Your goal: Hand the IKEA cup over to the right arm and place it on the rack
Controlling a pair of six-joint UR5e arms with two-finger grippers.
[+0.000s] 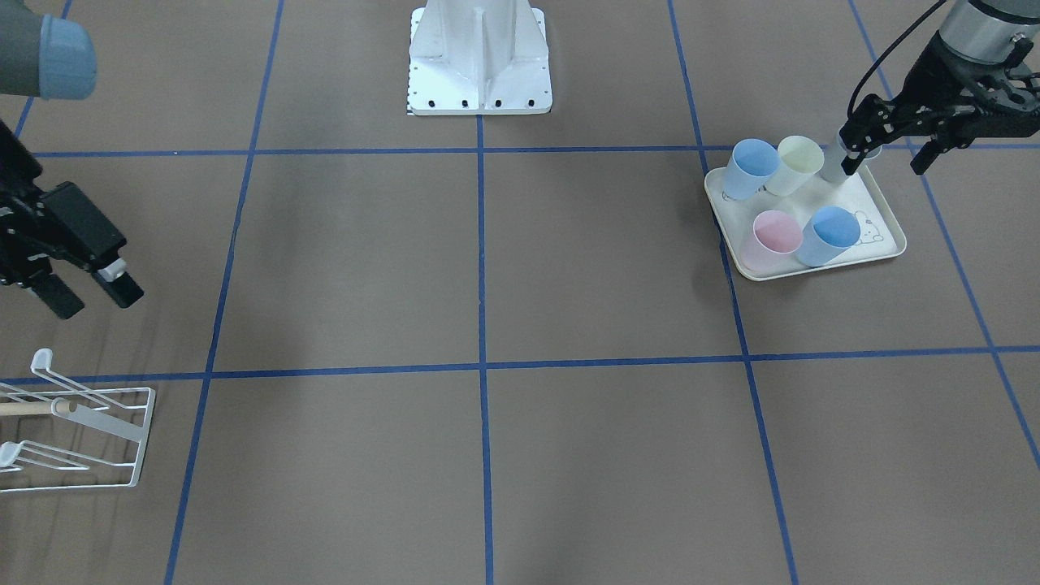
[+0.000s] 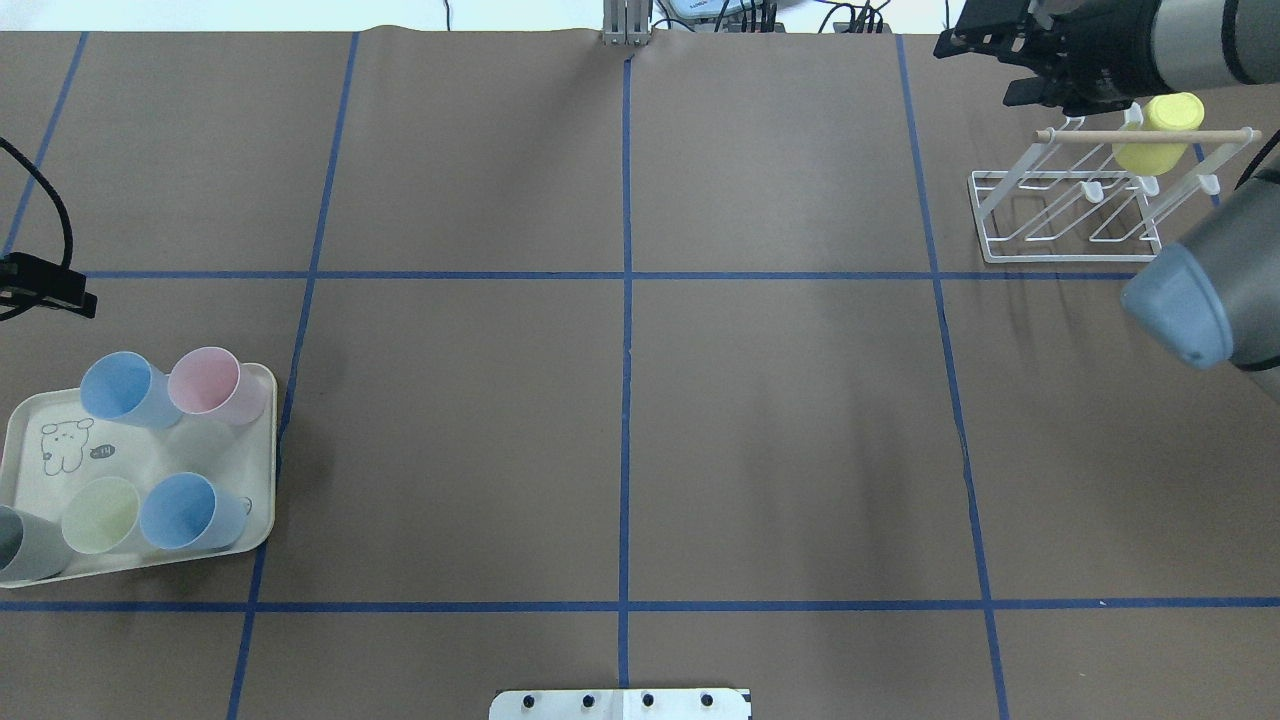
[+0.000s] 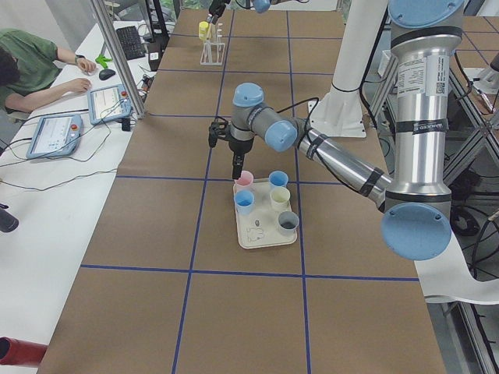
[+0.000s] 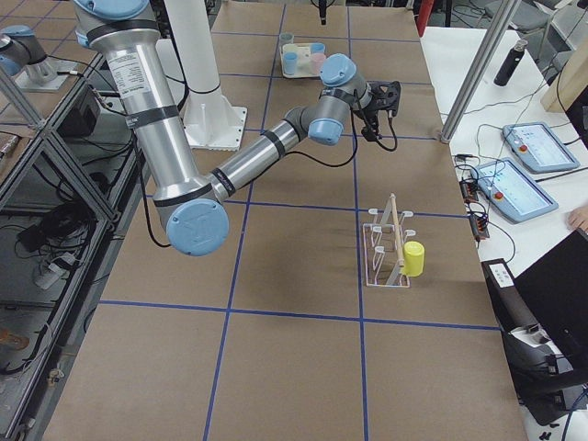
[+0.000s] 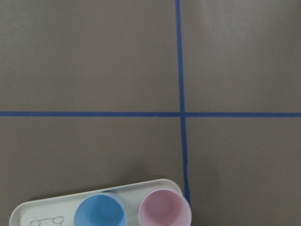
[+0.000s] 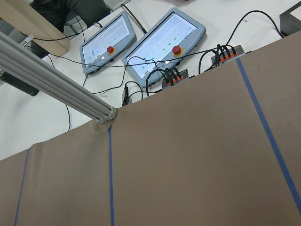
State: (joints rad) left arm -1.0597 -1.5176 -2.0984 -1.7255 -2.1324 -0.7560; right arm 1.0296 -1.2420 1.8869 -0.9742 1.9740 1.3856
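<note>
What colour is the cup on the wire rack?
Yellow: the cup on the rack shows best in the exterior right view.

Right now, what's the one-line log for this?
left gripper: open, above tray | right gripper: open, empty | yellow cup: on rack

The front view's edge cuts off the rack (image 1: pixel 89 431), and there the left gripper (image 1: pixel 884 166) partly hides the grey cup (image 1: pixel 830 165). The overhead view's edge cuts that cup too.

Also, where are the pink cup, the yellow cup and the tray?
pink cup (image 2: pixel 205 380), overhead exterior view, its open mouth.
yellow cup (image 2: pixel 1145 157), overhead exterior view, its side wall.
tray (image 2: pixel 150 450), overhead exterior view, its bare floor.
</note>
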